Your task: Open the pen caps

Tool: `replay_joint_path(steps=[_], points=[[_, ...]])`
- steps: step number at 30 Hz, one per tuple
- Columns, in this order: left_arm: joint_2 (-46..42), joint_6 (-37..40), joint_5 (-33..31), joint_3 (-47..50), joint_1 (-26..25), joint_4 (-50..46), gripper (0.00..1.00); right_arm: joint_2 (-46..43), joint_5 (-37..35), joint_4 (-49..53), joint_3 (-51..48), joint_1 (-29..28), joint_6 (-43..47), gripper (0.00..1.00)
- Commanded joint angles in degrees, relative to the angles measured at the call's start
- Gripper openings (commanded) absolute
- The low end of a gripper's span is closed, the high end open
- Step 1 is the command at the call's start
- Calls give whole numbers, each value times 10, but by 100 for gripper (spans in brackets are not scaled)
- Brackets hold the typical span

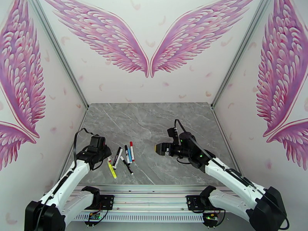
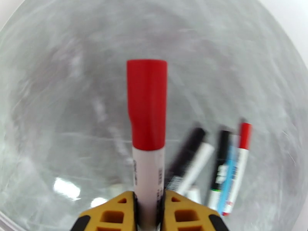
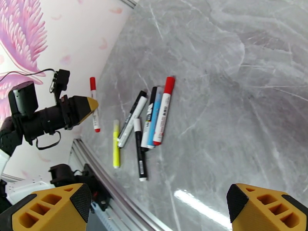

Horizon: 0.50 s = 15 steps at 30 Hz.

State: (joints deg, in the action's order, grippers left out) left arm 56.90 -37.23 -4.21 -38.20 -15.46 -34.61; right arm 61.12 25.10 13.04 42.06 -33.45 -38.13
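Note:
My left gripper [image 2: 148, 203] is shut on the white barrel of a pen [image 2: 148, 178], whose red pen cap [image 2: 147, 104] points away from the yellow fingers [image 2: 109, 216]. From the right wrist view, that gripper [image 3: 89, 106] holds the pen [image 3: 94, 116] upright near the table's left edge, red cap [image 3: 92, 83] on top. Several other pens [image 3: 148, 120] lie loose in a cluster, caps on, with a yellow highlighter [image 3: 116, 149] beside them. My right gripper [image 3: 158, 201] stands open above the table, right of the cluster [image 1: 125, 154], with nothing between its fingers.
The grey marble table [image 1: 154, 120] stretches far beyond the pens. An aluminium rail [image 1: 154, 201] runs along the near edge. Winged pink-patterned walls [image 1: 150, 43] close in the back and both sides.

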Motion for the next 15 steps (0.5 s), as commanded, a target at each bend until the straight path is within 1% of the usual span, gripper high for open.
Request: replay_joint_path(steps=[1, 2, 4, 10, 12, 15], points=[[5, 38, 37, -43, -65, 54, 15, 6, 51, -3, 43, -3, -44, 95], [9, 45, 41, -50, -85, 67, 15, 8, 58, 2, 51, -3, -48, 94], [22, 69, 74, -63, -123, 107, 15, 12, 75, 11, 70, 0, -52, 89], [68, 130, 152, -106, -203, 160, 15, 33, 113, 70, 132, 23, -47, 78], [79, 140, 178, -118, -222, 177, 15, 35, 107, 81, 144, 27, -43, 74], [88, 140, 203, -127, -241, 208, 15, 37, 80, 108, 163, 29, -34, 70]])
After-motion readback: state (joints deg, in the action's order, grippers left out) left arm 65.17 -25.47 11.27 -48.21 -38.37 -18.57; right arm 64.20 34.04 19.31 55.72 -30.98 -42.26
